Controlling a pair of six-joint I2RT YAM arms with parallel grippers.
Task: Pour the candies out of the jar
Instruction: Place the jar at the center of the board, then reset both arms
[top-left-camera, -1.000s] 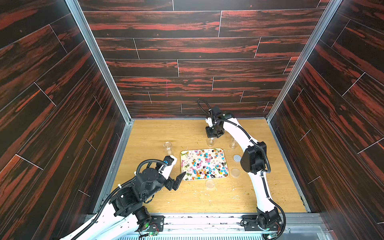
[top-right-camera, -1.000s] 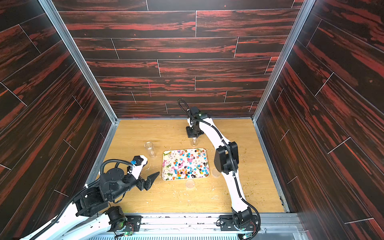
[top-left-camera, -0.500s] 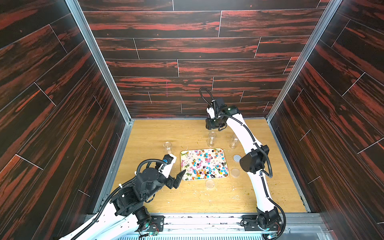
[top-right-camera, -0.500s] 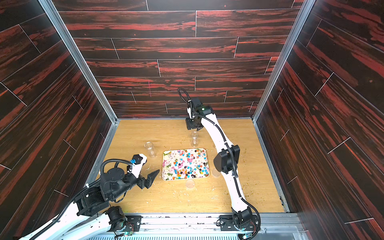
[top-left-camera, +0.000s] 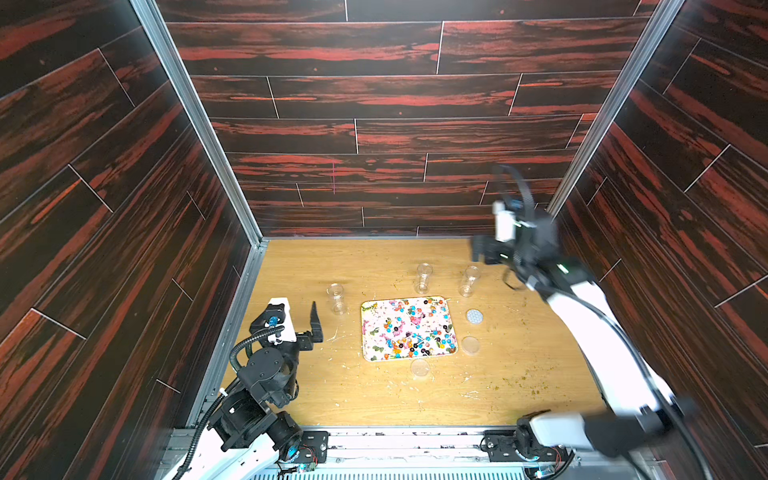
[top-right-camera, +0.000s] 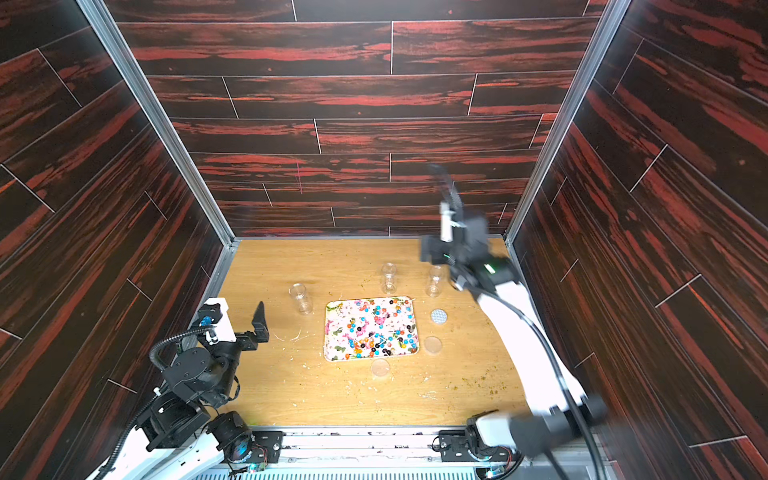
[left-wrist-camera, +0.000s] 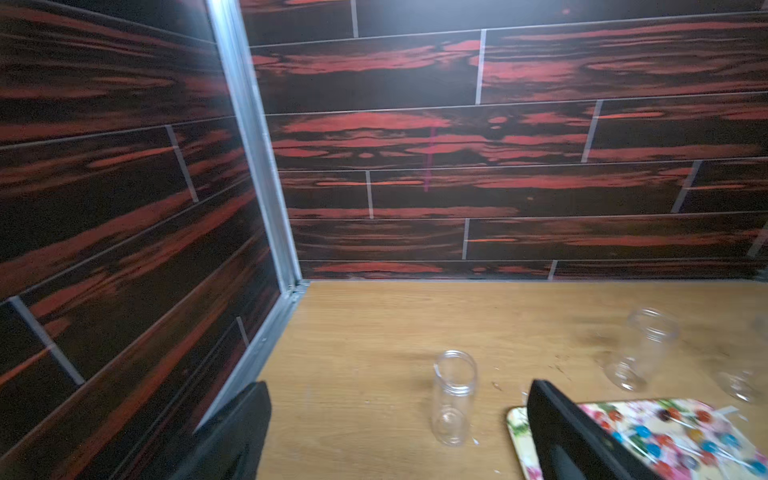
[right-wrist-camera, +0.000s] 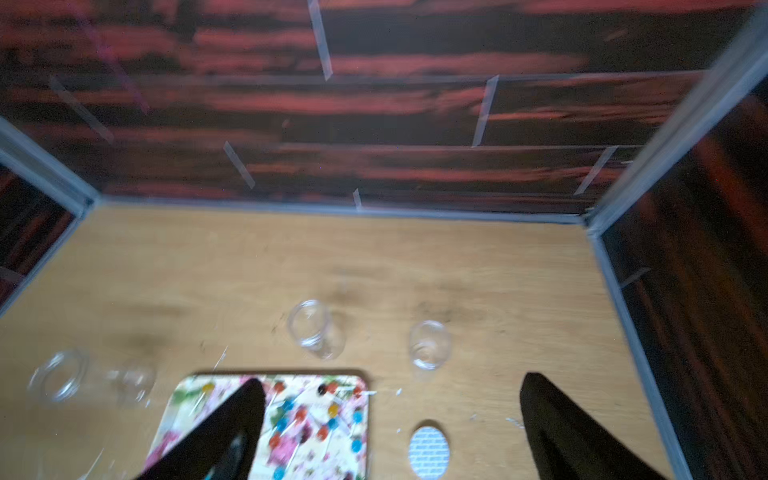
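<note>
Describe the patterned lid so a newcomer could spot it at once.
Find the floral tray in the middle of the wooden table. Three round lids lie flat along its right and near edges in a top view. The patterned lid is the farthest back of them; it is white with a fine bluish pattern, while the other lids are clear.

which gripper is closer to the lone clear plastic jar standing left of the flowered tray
Left. The left gripper is open just left of the clear plastic jar, not touching it. The right gripper is open high above the table, to the right of the flowered tray.
</note>
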